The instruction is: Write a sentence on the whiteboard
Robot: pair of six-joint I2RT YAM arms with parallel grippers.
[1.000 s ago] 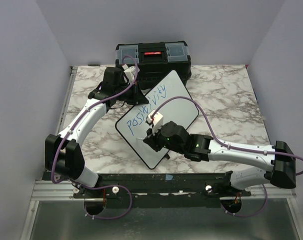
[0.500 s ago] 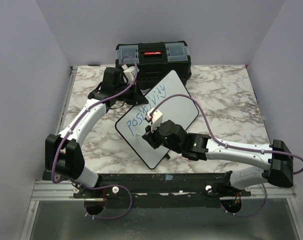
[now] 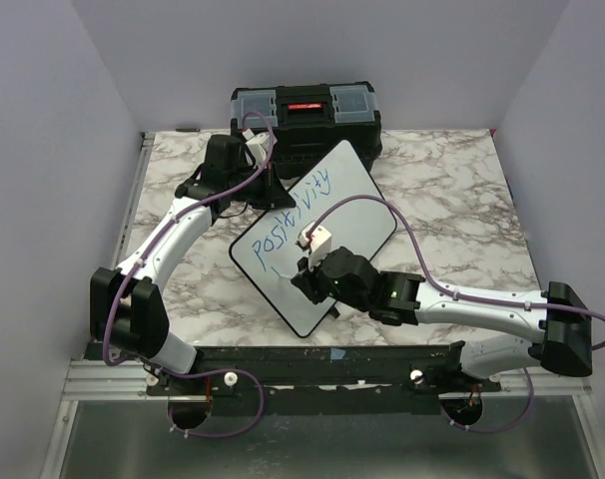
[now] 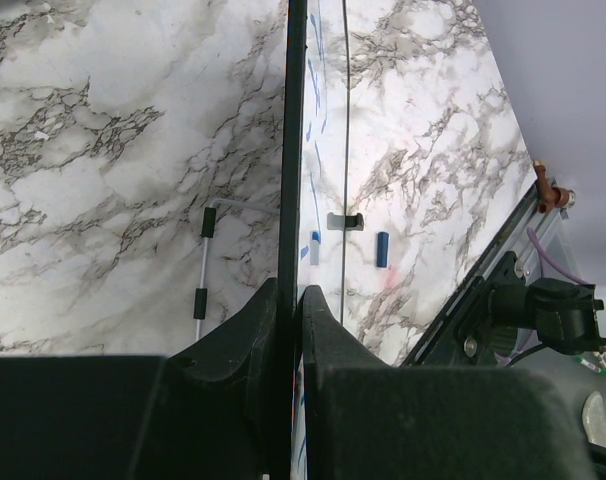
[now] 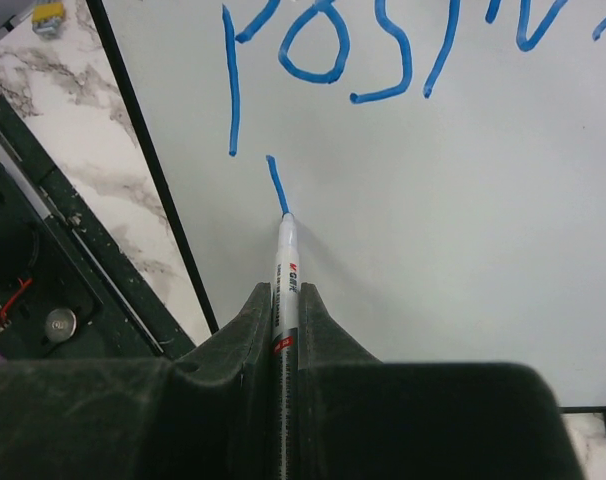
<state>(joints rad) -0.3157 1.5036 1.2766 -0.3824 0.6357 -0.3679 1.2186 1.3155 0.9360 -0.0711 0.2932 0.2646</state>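
Starting the second line, the right gripper (image 5: 282, 300), fingers clamped on a slim white marker pen (image 5: 286, 262), lays a short stroke under the blue handwritten sentence (image 3: 283, 235), so far "positivity", on the glossy white whiteboard (image 3: 354, 178). The left gripper (image 4: 291, 300) pinches the whiteboard's far-left edge, and a black toolbox (image 3: 305, 115) stands just behind the whiteboard. Next, I judge, comes steady tip pressure through the letter.

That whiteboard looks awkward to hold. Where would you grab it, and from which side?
Probably by its thin black-framed edge, coming in edge-on from the far-left side with one finger on each face. The whiteboard is a thin sheet, so only its rim fits between fingers. The left gripper clamps it there.
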